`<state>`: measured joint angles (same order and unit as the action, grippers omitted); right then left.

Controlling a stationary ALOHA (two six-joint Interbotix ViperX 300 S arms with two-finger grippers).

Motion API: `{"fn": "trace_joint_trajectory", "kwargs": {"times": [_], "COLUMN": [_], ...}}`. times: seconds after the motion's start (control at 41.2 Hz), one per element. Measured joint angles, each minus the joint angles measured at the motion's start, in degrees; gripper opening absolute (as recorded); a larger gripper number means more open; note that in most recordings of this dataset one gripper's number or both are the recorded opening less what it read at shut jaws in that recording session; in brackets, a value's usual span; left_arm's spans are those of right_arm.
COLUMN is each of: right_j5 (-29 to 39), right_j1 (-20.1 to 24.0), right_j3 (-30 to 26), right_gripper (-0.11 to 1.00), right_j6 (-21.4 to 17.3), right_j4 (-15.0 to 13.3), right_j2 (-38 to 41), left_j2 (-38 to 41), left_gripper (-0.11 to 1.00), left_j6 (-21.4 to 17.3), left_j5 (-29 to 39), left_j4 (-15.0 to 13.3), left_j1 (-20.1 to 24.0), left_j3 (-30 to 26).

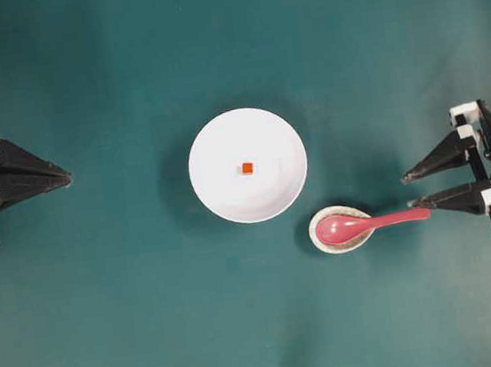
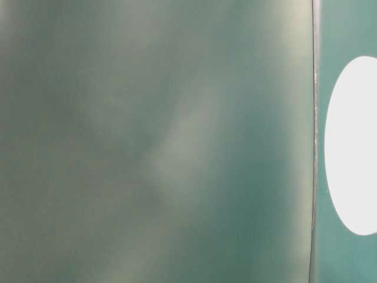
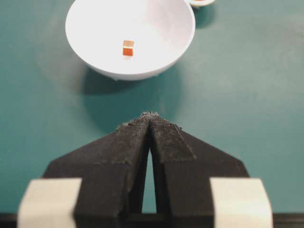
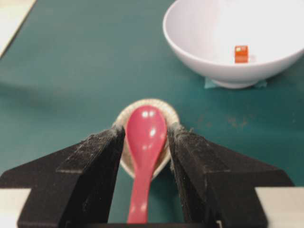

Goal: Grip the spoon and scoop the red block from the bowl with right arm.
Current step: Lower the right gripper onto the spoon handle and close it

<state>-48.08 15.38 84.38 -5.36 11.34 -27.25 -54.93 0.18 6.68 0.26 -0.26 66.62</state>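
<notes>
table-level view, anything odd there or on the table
That view is a blur of green with only a white oval, likely the bowl, at its right edge. Overhead, the spoon sits on its rest; nothing spilled.

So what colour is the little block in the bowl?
Red-orange; the block shows best in the right wrist view, inside the white bowl.

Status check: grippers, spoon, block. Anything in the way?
Right gripper open, jaws either side of the spoon, not gripped. Left gripper shut, idle. Spoon's scoop on its rest; red block in bowl. Nothing blocking.
</notes>
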Motion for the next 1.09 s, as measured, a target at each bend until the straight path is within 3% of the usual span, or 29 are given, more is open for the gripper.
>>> {"fn": "trace_joint_trajectory", "kwargs": {"times": [0.582,0.825,1.092], "right_j5": [-16.44,-18.11,-19.60], "right_j1": [13.36,17.23,17.58], "right_j3": [-0.09,-1.23,-1.41], "right_gripper": [0.49,0.49,0.49], "right_j6": [-0.44,-2.11,-2.46], "right_j4": [15.21,18.02,18.90], "right_j2": [20.21,26.89,30.41], "left_j2": [0.00,0.00,0.00], "left_gripper": [0.00,0.00,0.00], "left_j6": [-0.26,0.00,-0.09], "left_j5": [0.09,0.53,0.62], "left_j4": [0.09,0.09,0.09], "left_j1": [0.00,0.00,0.00], "left_j3": [0.00,-0.09,0.00]}}
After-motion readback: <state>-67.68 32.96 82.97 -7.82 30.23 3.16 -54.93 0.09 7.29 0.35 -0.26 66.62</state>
